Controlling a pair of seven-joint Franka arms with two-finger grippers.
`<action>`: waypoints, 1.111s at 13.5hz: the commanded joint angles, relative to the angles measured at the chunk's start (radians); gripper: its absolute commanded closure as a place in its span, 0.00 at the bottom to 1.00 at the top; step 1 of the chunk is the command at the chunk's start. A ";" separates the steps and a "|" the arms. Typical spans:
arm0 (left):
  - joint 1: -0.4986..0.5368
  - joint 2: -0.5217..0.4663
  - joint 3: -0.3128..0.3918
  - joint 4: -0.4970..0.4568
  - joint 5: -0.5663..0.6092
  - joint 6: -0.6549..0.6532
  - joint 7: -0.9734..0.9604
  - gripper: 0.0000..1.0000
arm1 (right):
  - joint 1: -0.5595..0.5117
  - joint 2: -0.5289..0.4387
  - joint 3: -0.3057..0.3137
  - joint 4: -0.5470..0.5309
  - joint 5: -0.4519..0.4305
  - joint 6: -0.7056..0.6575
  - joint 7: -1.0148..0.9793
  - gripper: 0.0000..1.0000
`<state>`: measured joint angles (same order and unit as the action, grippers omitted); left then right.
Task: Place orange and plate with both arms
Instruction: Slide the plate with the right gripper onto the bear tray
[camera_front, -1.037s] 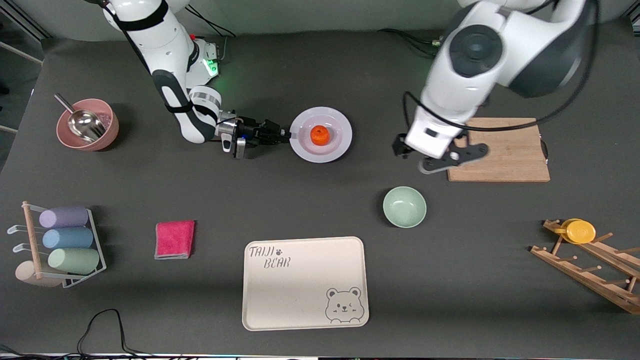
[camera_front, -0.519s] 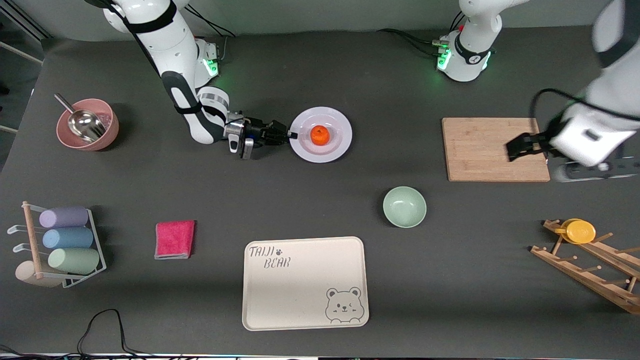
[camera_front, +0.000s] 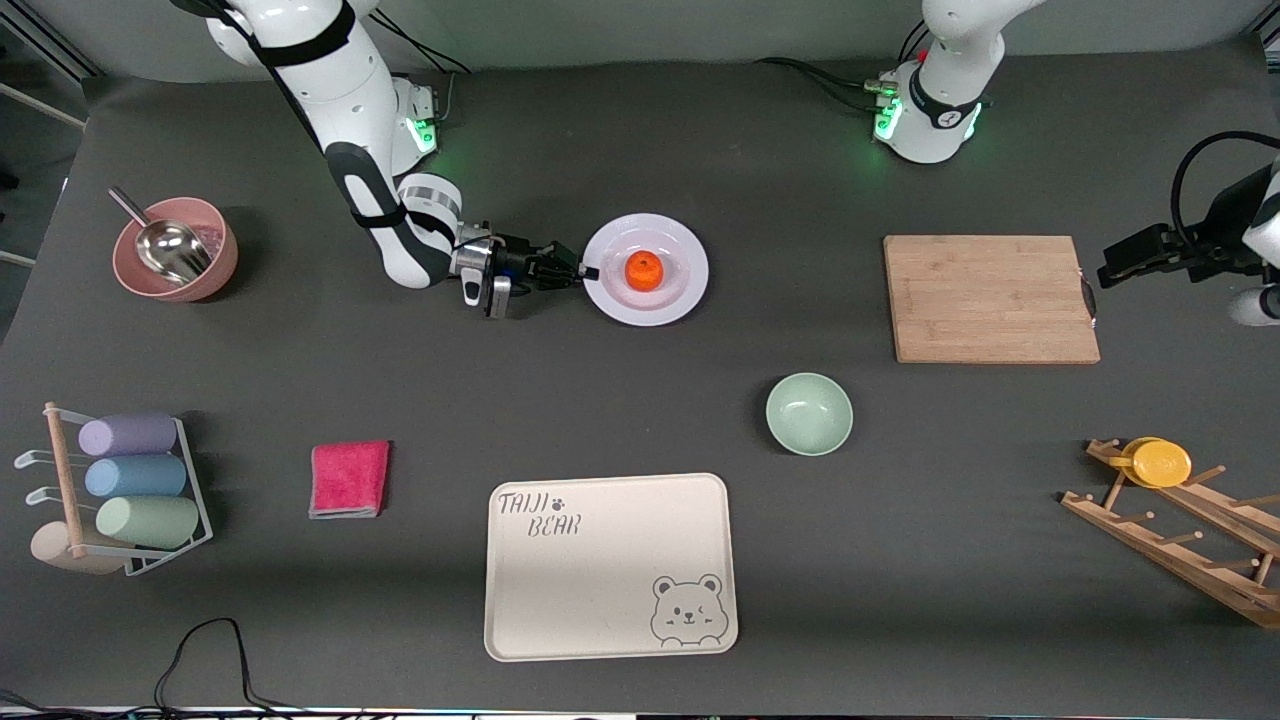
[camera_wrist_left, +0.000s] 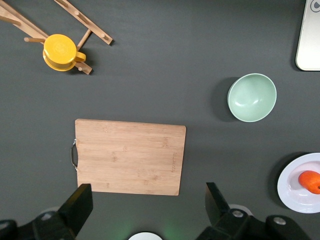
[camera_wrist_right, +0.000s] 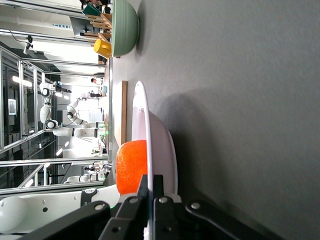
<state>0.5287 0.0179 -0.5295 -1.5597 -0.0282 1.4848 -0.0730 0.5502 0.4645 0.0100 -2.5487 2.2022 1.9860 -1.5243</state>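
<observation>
The pale plate (camera_front: 690, 262) lies on the dark table with the orange (camera_front: 645, 270) resting in its middle. My right gripper (camera_front: 585, 272) is low at the plate's edge toward the right arm's end, shut on the rim. The right wrist view shows the rim (camera_wrist_right: 141, 115) pinched between the fingers of the right gripper (camera_wrist_right: 150, 187), with the orange (camera_wrist_right: 132, 167) just past them. My left gripper (camera_front: 1125, 262) hangs open in the air at the left arm's end, past the cutting board's handle. In the left wrist view the left gripper (camera_wrist_left: 147, 205) holds nothing.
A wooden cutting board (camera_front: 990, 298) lies toward the left arm's end. A mint-green bowl (camera_front: 809, 413) and a cream bear tray (camera_front: 610, 565) sit nearer the camera. A wooden rack with a yellow mug (camera_front: 1160, 463), a pink cloth (camera_front: 349, 478), a cup rack (camera_front: 130, 490) and a pink bowl with scoop (camera_front: 175, 248) line the ends.
My right gripper has closed on the plate's rim and nudged the plate slightly. The left arm has swung from the cutting board's edge out to its end of the table.
</observation>
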 joint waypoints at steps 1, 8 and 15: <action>0.019 -0.038 -0.012 -0.025 -0.022 -0.002 0.022 0.00 | -0.036 -0.081 0.002 -0.001 0.005 0.010 0.077 1.00; -0.013 -0.061 -0.024 -0.034 -0.016 0.003 0.004 0.00 | -0.130 -0.269 -0.001 0.001 -0.174 0.010 0.373 1.00; -0.276 -0.070 0.208 -0.054 0.025 0.060 0.016 0.00 | -0.194 -0.219 -0.004 0.164 -0.242 0.010 0.461 1.00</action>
<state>0.4166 -0.0254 -0.4900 -1.5787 -0.0255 1.5160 -0.0729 0.3809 0.1910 0.0045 -2.4825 1.9821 2.0018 -1.1031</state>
